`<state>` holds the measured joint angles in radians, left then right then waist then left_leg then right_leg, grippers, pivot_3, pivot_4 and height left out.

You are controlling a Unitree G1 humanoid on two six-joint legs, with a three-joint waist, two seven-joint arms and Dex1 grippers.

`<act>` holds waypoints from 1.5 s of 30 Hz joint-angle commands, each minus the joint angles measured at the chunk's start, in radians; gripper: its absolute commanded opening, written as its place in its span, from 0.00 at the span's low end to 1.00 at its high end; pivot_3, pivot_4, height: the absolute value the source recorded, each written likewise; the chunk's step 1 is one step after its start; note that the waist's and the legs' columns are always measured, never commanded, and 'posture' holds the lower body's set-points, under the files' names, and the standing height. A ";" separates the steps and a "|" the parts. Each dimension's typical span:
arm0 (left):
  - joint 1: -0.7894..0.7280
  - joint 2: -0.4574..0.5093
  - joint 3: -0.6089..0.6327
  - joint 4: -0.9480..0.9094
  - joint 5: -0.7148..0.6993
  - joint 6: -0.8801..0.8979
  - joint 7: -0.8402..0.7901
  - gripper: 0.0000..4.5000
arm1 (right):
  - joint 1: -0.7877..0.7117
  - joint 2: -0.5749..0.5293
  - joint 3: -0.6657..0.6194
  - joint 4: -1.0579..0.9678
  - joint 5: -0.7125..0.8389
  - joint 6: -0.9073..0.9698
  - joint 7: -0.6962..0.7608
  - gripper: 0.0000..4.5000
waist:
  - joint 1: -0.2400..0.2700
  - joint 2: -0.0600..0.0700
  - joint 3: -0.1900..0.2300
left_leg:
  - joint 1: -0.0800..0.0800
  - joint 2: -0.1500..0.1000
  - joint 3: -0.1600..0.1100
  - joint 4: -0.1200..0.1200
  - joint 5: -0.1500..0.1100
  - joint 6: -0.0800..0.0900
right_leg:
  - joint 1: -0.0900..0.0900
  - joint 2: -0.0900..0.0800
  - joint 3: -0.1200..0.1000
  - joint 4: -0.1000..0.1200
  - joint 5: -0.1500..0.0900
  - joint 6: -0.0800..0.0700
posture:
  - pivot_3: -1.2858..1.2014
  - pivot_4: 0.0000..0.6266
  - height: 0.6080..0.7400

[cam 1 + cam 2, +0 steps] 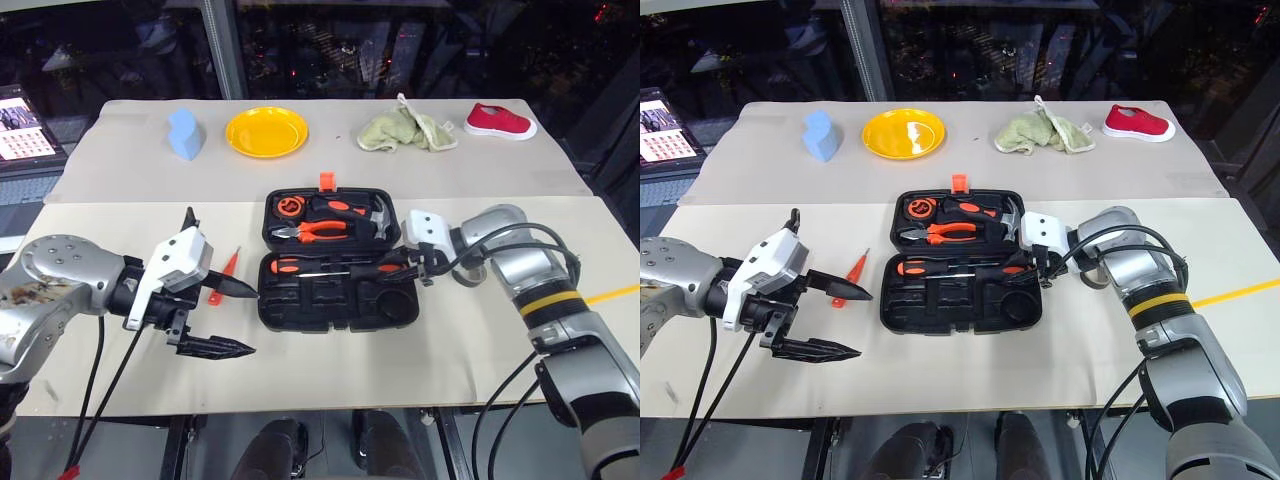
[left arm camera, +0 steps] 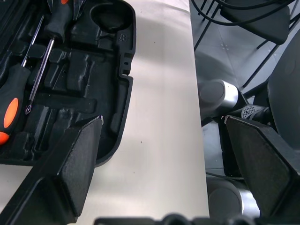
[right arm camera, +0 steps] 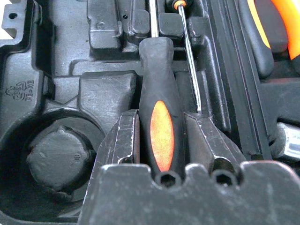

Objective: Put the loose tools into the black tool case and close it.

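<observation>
While left pincer (image 1: 232, 318) gapes | right pincer (image 3: 161, 136) clamps screwdriver (image 3: 159, 93)

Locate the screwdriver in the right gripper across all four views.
Left eye: screwdriver at the case's right end, front half.
Right eye: same spot.
Left wrist: its handle beside the round recess.
Right wrist: handle between the fingers.
Shared landmark: round recess.
</observation>
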<state>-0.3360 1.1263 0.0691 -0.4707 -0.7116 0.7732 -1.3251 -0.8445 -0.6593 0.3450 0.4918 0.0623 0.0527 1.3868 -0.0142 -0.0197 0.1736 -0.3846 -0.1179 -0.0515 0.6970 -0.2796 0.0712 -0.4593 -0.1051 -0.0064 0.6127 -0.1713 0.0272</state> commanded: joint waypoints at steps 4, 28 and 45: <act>-0.037 0.002 0.003 -0.003 -0.007 -0.008 0.007 1.00 | 0.005 0.009 -0.067 -0.101 0.055 0.111 0.006 0.65 | 0.000 0.000 0.000 | 0.001 0.000 0.000 0.000 0.000 -0.001 | 0.000 0.000 0.000 0.000 0.000 -0.001 | 0.52 0.24 1.00; -0.107 -0.032 -0.069 0.068 0.043 -0.053 -0.015 1.00 | 0.124 0.139 -0.045 -0.166 0.026 0.293 -0.176 0.00 | -0.001 0.000 0.000 | 0.004 0.001 0.000 0.000 0.002 -0.003 | 0.002 0.001 0.000 0.002 0.002 -0.003 | 0.52 0.24 1.00; 0.034 -0.078 0.078 0.092 0.080 -0.012 0.188 1.00 | 0.215 0.104 -0.336 -0.644 0.374 0.596 -0.252 0.00 | 0.000 0.000 -0.001 | 0.003 0.005 0.000 0.000 0.003 -0.005 | -0.001 0.007 0.003 0.004 0.004 -0.006 | 0.52 0.24 1.00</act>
<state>-0.3460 1.0492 0.0541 -0.3663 -0.6385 0.7381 -1.2090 -0.6448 -0.5205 0.1150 -0.0042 0.3175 0.5531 1.1444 -0.0140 -0.0201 0.1723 -0.3822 -0.1123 -0.0511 0.6965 -0.2766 0.0663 -0.4602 -0.0971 -0.0035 0.6161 -0.1672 0.0208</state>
